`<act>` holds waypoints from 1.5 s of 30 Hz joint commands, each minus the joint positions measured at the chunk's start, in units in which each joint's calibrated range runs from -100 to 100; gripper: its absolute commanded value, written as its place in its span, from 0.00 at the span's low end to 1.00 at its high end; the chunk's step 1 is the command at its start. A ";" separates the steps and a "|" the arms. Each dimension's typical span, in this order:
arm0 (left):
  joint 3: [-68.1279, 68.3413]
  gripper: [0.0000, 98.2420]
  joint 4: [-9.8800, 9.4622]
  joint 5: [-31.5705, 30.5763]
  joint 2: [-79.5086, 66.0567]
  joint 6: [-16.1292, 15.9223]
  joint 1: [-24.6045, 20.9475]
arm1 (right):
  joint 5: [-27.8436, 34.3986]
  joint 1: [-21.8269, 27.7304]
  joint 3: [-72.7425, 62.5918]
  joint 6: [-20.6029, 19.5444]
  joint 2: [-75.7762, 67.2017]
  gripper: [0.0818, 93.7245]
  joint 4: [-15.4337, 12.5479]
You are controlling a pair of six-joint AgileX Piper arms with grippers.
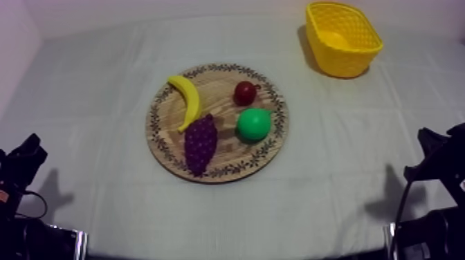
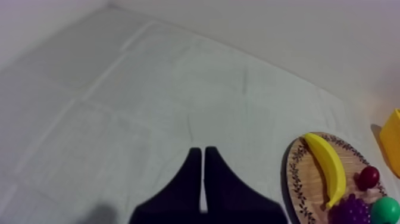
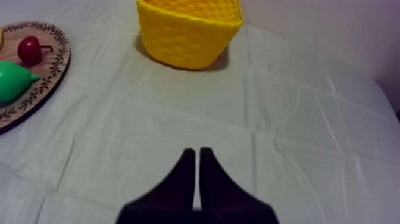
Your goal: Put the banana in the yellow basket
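The banana [image 1: 187,100] lay flat on the round wooden board [image 1: 225,69], on its left part in the top view. It was bright yellow, smooth and evenly curved, a crescent with a narrow tip at each end and a faint sheen like moulded plastic. Its nearer tip ended just beside the bunch of grapes [image 1: 201,143]; whether the two touched could not be told. The yellow basket [image 1: 340,61] stood well apart from the board, toward the far right in that view.

From the left wrist the board was cut off at the frame edge, the grapes and the pear [image 1: 254,124] showed in part, and the basket was a mere sliver. From the right wrist the board was likewise cut, with the small red fruit [image 1: 245,92] whole and the pear trimmed.

The board was pale grained wood with a dark leafy band round its rim. The basket had slanting walls of dimpled plastic. The grapes were a knobbly purple cluster, the pear glossy green, the red fruit round with a short stem. The grey-white cloth [image 1: 346,180] was faintly creased.

The left gripper [image 2: 202,152] hung over bare cloth, its black fingers pressed together into a narrow wedge on nothing; the right gripper [image 3: 196,152] was the same, with the basket ahead of it
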 commanded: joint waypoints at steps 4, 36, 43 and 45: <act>-0.01 0.00 -0.03 0.00 -0.05 0.01 -0.02 | 0.02 0.00 -0.04 0.00 -0.04 0.00 -0.02; -0.01 0.00 -0.03 0.00 -0.05 -0.02 -0.02 | 1.90 -5.08 -17.85 8.66 16.05 0.00 -5.97; -0.01 0.00 -0.03 0.00 -0.05 -0.03 -0.02 | 0.87 -13.40 -35.38 1.32 35.77 0.00 -3.06; -0.01 0.00 -0.03 0.00 -0.05 -0.01 -0.02 | 0.60 -15.75 -39.99 -1.20 40.97 0.00 -2.04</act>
